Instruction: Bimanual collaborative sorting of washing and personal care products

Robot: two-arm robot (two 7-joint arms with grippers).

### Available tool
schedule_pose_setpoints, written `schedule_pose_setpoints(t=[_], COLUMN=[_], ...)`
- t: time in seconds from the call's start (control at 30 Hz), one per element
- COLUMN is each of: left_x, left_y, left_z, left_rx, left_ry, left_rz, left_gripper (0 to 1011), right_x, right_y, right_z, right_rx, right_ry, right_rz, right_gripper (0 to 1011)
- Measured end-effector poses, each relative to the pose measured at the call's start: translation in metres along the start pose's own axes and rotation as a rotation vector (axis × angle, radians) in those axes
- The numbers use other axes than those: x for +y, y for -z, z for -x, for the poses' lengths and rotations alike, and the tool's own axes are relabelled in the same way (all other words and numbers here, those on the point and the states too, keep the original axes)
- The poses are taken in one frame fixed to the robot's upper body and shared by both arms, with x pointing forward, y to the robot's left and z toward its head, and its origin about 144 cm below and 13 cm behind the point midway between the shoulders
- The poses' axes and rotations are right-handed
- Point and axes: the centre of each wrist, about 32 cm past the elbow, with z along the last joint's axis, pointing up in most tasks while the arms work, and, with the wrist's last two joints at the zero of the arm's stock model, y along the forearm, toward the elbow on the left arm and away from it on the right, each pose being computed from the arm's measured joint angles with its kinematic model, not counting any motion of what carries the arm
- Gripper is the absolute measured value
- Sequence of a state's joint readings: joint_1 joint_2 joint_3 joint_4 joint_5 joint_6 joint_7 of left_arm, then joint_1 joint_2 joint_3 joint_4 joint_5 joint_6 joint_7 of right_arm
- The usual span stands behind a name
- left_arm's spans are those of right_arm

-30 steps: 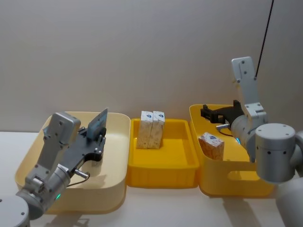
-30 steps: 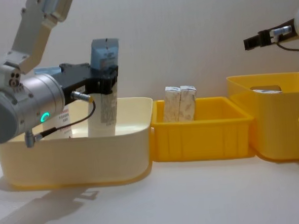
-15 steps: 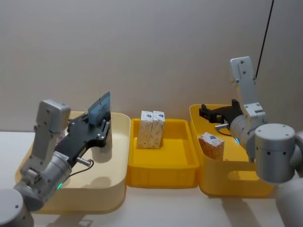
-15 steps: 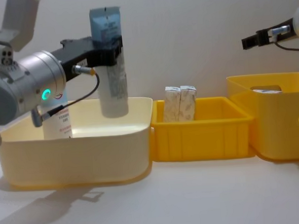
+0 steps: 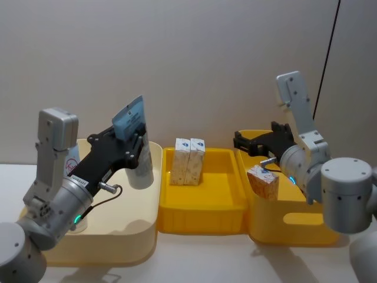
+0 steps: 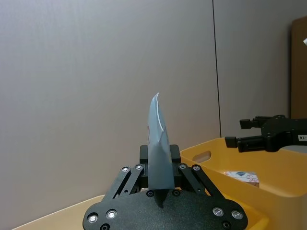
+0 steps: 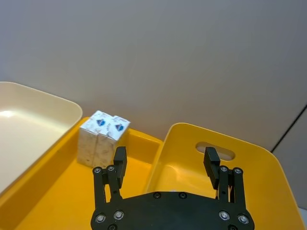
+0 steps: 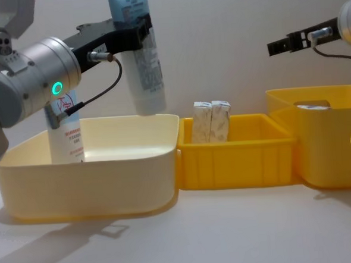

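lifted out, shifted inward

since a second ago the left gripper has raised the pale-blue squeeze tube out of the cream bin, toward the yellow tray; the right gripper has slid left over the rim of the yellow bin. a red-logo tube stands in the cream bin, two cartons in the tray, a third carton in the yellow bin. left jaws pinch the squeeze tube; right jaws spread, empty

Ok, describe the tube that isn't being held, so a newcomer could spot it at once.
Start at the cream bin on the robot's left. Near its left end a pale tube stands upright inside it. Unlike the other tube, which the left pincer holds in the air, this one rests in the bin and bears a round red logo.
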State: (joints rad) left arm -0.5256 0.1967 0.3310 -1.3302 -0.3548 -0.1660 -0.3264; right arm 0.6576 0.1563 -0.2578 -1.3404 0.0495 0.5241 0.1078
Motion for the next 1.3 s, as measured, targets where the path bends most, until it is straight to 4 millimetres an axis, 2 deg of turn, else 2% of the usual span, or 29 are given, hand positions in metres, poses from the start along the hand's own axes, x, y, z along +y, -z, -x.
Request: schedule_pose_setpoints(t=[0.53,1.3], left_x=[-0.009,-0.008], left_y=[-0.007,-0.016], left_z=[0.003,0.007], left_rx=[0.026,0.012], left_ry=[0.047,0.041], left_rz=[0.036,0.051], left_gripper=[237,237], right_x=[-0.013,0.009], right_y=[0.000,0.012], right_z=[-0.003,0.008], right_rx=[-0.059,-0.153], right_ry=[-0.213,-0.399], right_rz=[-0.049,-0.116], right_gripper=[1001,1001])
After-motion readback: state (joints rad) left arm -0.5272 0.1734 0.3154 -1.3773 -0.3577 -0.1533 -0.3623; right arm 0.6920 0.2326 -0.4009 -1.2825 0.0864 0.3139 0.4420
